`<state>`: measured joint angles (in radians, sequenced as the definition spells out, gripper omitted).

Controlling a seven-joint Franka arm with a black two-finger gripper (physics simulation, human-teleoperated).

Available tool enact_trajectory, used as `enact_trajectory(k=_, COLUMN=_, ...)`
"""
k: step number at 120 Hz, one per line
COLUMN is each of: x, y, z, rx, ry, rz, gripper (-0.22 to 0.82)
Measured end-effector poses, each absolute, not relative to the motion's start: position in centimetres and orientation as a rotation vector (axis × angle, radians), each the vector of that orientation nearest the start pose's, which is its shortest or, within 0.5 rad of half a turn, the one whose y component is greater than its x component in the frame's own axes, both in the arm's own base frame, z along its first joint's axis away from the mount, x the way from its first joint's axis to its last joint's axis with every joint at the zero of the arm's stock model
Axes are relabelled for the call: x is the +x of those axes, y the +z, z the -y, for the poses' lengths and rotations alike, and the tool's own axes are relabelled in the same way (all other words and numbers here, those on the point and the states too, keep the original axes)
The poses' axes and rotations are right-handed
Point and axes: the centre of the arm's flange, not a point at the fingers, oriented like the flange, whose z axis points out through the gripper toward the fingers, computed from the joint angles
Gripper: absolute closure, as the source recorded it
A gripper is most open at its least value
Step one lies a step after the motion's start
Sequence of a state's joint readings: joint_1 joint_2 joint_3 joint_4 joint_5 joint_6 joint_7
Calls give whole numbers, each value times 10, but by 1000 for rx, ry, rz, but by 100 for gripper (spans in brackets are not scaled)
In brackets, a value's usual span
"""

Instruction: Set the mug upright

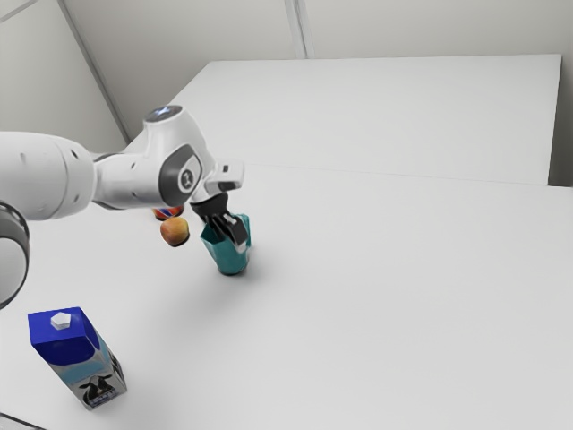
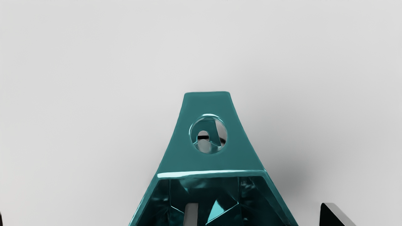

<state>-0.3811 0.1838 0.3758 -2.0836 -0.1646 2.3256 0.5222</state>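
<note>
The teal mug (image 1: 230,258) stands on the table with its narrow end down and its opening up, below the black gripper (image 1: 235,236), which partly covers its rim. In the wrist view the mug (image 2: 210,161) shows a flat teal face with a round hole, and its dark hollow opens below that face. The gripper (image 2: 260,212) is open across one side of the mug: one grey finger reaches into the hollow, while the other stands outside with a gap to the wall.
A blue-topped milk carton (image 1: 81,358) stands near the exterior view's lower left. An orange fruit (image 1: 175,231) lies beside the mug, with a red and blue item (image 1: 166,213) behind it, partly under the arm. The white table (image 1: 385,296) extends toward the exterior view's right.
</note>
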Motion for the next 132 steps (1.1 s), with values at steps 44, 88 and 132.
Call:
enact_trajectory(k=44, x=576, y=403, z=15, rx=-3112, ry=-271, rz=-687, gripper=13)
enact_trajectory(k=88, x=619, y=491, z=13, rx=-3121, ry=-249, rz=-647, gripper=3)
enact_trajectory(k=132, x=630, y=531, z=-2, rx=-3136, ry=15, rz=-513, gripper=0)
